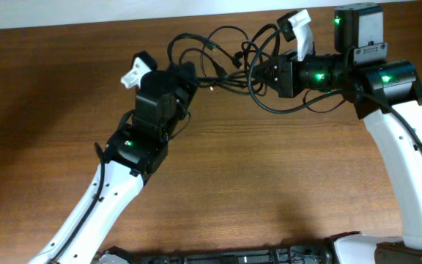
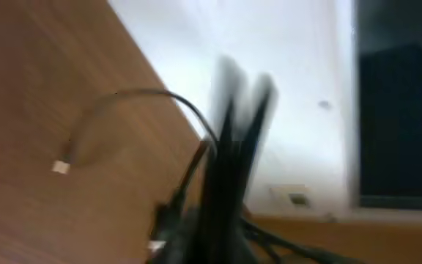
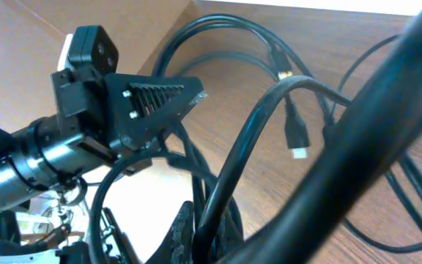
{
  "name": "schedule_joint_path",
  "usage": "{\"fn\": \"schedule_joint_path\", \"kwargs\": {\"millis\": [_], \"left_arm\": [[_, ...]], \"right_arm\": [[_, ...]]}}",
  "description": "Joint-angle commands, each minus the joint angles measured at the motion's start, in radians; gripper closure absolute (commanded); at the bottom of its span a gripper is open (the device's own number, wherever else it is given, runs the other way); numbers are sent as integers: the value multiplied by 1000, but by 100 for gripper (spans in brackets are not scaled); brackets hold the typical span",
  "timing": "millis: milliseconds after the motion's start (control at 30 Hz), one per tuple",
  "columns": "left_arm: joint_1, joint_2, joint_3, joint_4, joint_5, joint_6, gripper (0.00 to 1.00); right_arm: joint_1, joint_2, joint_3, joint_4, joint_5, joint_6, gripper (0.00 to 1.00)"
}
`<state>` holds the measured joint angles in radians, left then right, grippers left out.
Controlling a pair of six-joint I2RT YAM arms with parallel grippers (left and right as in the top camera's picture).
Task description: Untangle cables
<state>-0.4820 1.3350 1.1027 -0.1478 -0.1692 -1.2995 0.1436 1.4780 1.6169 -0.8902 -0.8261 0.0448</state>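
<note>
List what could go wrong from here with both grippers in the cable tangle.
The left gripper and right gripper sit close together in the cables; pulling apart may tighten loops rather than free them. The tangle lies near the far edge of the table, so a tug could drag cords off. The left wrist view is blurred, so its grip is uncertain.

Thin black cables (image 1: 224, 67) form one looped, knotted tangle at the upper centre of the overhead view. Small plug ends (image 3: 297, 139) stick out among the loops.

Black cables (image 3: 297, 132) with pale plug tips (image 2: 61, 167) over a brown wood-grain table (image 1: 269, 183)
</note>
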Motion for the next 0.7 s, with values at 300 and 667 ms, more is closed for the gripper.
{"fn": "schedule_joint_path", "kwargs": {"millis": [300, 667], "left_arm": [[70, 5, -22, -74, 36, 410, 51], [69, 5, -22, 118, 715, 1267, 25]], "right_arm": [[-35, -36, 14, 8, 27, -13, 96], [-35, -35, 14, 6, 53, -2, 96]]}}
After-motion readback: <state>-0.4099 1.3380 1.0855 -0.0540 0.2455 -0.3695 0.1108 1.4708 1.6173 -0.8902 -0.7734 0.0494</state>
